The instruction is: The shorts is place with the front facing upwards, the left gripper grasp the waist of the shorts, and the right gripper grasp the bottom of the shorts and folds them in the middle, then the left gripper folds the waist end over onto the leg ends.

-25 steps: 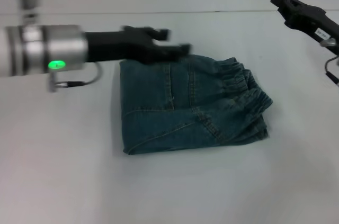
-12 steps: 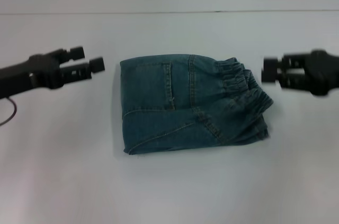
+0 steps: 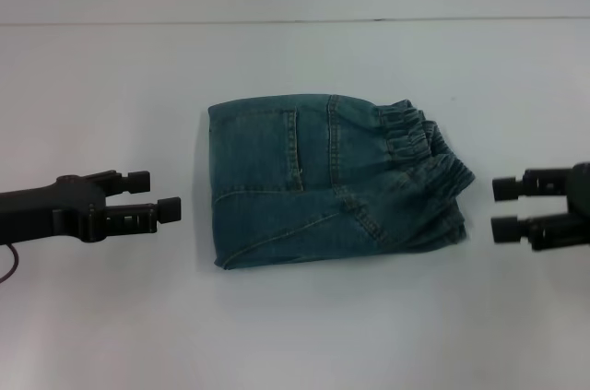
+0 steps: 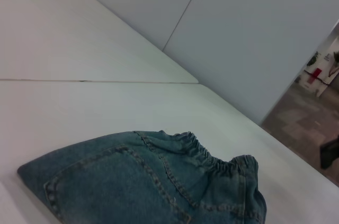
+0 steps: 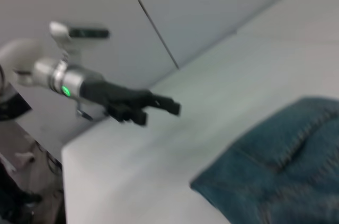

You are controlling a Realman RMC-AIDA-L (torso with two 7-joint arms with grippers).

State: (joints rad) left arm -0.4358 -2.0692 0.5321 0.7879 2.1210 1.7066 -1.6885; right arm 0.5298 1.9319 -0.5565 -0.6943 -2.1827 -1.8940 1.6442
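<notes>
While the shorts [image 3: 334,181] lie folded into a compact bundle at frame centre on the white table [image 3: 295,335], waist [image 3: 419,146] on top, both folds look done. Left gripper [image 3: 159,196] and right gripper [image 3: 510,208] flank it, fingers apart, empty. No containers are visible.

The shorts [image 3: 323,183] are blue-green washed denim, faded paler in patches, with lighter stitch lines. Both hands, left [image 3: 159,196] and right [image 3: 504,208], are plain black. The worktop [image 3: 111,316] is flat white throughout.
</notes>
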